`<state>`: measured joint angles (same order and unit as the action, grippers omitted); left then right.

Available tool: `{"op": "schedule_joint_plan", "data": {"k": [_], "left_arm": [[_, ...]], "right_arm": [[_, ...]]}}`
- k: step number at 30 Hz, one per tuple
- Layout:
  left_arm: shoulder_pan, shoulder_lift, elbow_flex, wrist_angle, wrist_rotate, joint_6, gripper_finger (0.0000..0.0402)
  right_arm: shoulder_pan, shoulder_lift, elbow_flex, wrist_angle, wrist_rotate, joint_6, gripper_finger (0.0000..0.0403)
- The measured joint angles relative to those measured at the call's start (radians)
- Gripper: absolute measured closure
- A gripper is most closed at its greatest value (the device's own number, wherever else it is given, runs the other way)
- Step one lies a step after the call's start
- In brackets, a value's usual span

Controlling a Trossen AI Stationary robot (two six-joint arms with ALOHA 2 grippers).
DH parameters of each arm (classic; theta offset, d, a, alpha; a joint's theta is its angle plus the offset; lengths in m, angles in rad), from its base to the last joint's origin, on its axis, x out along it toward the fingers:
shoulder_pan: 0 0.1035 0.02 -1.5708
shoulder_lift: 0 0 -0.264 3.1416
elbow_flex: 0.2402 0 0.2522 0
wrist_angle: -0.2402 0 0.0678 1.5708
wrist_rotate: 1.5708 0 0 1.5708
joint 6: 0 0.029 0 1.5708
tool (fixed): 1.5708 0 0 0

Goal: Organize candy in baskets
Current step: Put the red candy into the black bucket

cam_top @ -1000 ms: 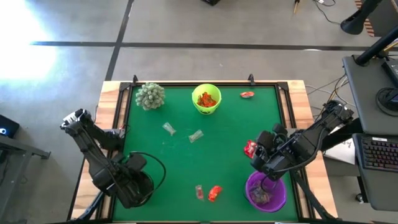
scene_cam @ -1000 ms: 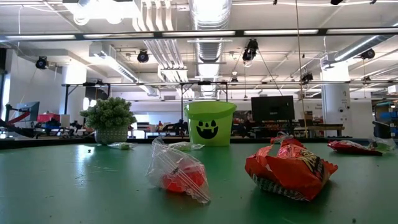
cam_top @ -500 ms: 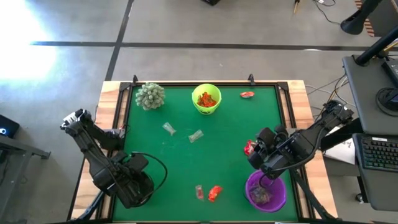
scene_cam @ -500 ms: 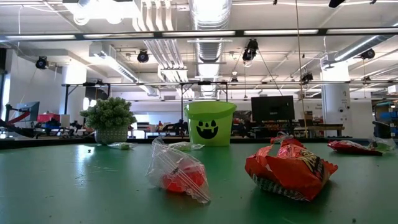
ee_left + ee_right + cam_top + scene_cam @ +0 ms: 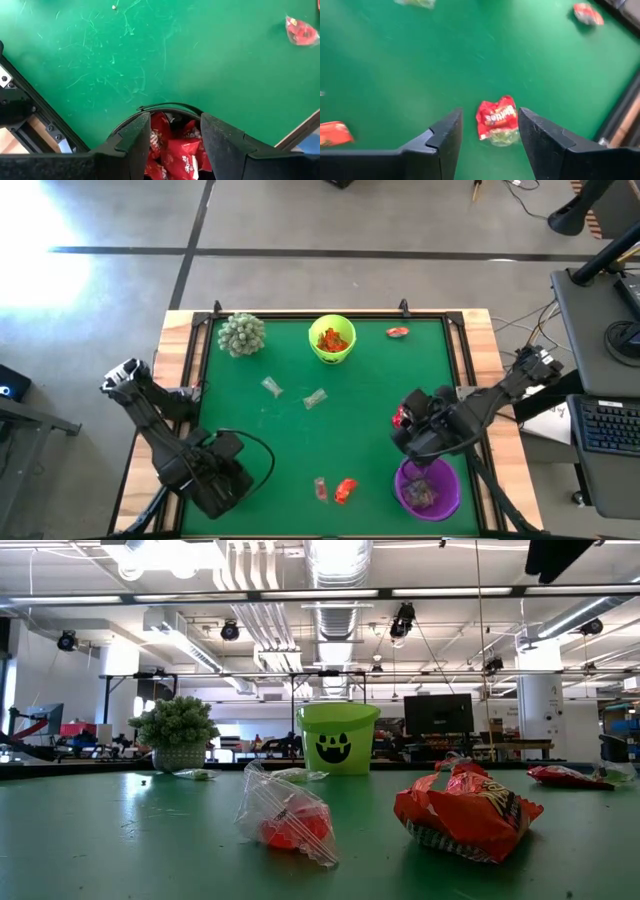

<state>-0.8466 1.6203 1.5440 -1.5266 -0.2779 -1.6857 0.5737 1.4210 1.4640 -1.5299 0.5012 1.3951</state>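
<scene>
High view: the right gripper (image 5: 405, 430) hovers near the table's (image 5: 300, 440) right edge, over a red candy packet (image 5: 399, 416), with the purple basket (image 5: 428, 490) just beside it at the near right corner. The left gripper (image 5: 225, 480) sits over the near left corner. The lime green basket (image 5: 332, 339) stands at the far edge, holding orange candy.

Low view: a clear-wrapped red sweet (image 5: 288, 815) and an orange-red packet (image 5: 465, 810) lie near the front.

Left wrist view: the left fingers (image 5: 137, 137) stand apart, empty, over the black basket (image 5: 162, 108) holding red packets.

Right wrist view: the right fingers (image 5: 447, 137) are part open, with the red packet lying between them on the table, not gripped.
</scene>
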Motion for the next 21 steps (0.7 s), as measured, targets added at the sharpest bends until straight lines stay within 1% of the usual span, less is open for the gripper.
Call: {"op": "schedule_joint_plan", "data": {"k": [5, 9, 11, 16, 21], "left_arm": [[0.039, -0.001, 0.000, -0.002, 0.000, -0.006, 0.0244], [0.076, -0.023, 0.000, -0.043, -0.006, 0.002, 0.0244], [0.094, -0.036, -0.001, -0.042, -0.029, 0.038, 0.0244], [0.148, -0.078, -0.002, -0.044, -0.120, 0.115, 0.0244], [0.212, -0.120, -0.002, -0.044, -0.203, 0.171, 0.0244]], "right_arm": [[-0.097, -0.002, -0.039, -0.001, -0.051, 0.127, 0.0213], [-0.182, -0.013, -0.080, -0.001, -0.061, 0.125, 0.0213], [-0.229, -0.015, -0.105, 0.000, -0.071, 0.121, 0.0213], [-0.328, -0.028, -0.186, 0.052, -0.164, 0.015, 0.0213], [-0.402, -0.046, -0.272, 0.191, -0.197, -0.086, 0.0213]]}}
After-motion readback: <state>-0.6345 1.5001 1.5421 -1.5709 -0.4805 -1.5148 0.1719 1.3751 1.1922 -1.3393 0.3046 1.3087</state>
